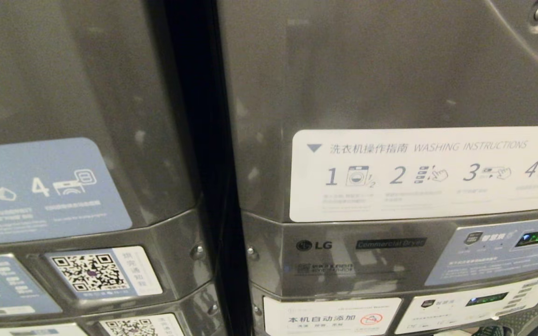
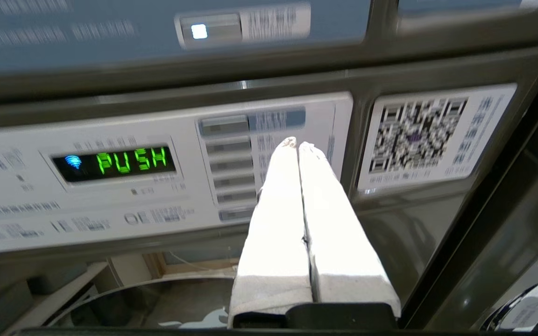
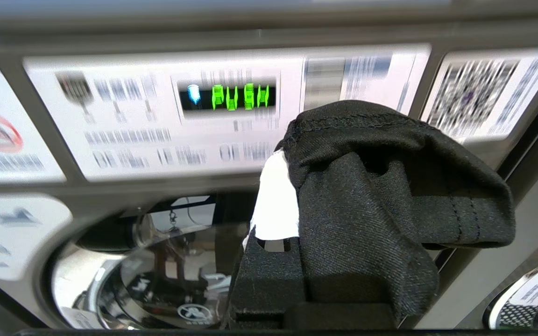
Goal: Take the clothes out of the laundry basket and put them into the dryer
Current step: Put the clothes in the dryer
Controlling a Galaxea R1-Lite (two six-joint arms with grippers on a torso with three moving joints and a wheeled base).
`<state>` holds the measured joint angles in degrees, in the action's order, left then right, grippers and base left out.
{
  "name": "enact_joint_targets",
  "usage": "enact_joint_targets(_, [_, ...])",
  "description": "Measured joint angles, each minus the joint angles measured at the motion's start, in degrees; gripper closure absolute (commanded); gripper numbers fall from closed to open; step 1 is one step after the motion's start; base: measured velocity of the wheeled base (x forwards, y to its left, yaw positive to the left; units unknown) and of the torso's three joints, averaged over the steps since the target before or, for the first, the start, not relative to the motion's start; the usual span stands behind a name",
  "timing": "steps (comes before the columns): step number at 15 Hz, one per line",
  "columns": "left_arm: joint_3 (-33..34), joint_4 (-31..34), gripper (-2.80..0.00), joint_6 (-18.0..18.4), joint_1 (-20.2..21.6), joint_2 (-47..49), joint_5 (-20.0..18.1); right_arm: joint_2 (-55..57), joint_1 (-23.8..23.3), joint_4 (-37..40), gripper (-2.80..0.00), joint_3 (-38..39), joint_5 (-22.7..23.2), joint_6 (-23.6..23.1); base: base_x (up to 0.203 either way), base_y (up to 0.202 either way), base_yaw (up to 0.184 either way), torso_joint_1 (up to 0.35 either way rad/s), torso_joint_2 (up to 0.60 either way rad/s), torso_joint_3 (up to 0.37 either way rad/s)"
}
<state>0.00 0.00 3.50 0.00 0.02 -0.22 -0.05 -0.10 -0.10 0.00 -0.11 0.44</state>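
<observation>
The right claw (image 3: 273, 196) grips black clothes (image 3: 381, 196) before a machine's control panel (image 3: 157, 116), while the empty left claw (image 2: 297, 145) is closed, fingers together, before another panel (image 2: 110, 186).

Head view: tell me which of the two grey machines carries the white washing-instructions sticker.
The right-hand LG machine; its sticker is white, the left machine's blue.

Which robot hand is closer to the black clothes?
The right. The right gripper is shut on the black clothes, which drape over its fingers. The left gripper is shut and empty before a control panel; no clothes show in its view.
</observation>
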Motion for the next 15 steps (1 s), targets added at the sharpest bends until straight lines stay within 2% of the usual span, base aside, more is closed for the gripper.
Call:
enact_joint_targets(3, [0.00,0.00,0.00,0.00,0.00,0.00,0.01,0.00,0.00,-0.01,0.00,0.00,0.00,0.05,0.000,0.000,0.000,0.233,-0.51,-0.273])
enact_joint_targets(15, [0.00,0.02,0.00,0.00,0.00,0.00,0.00,0.00,0.00,-0.06,0.00,0.00,0.00,0.26,0.000,0.000,0.000,0.160,-0.34,-0.178])
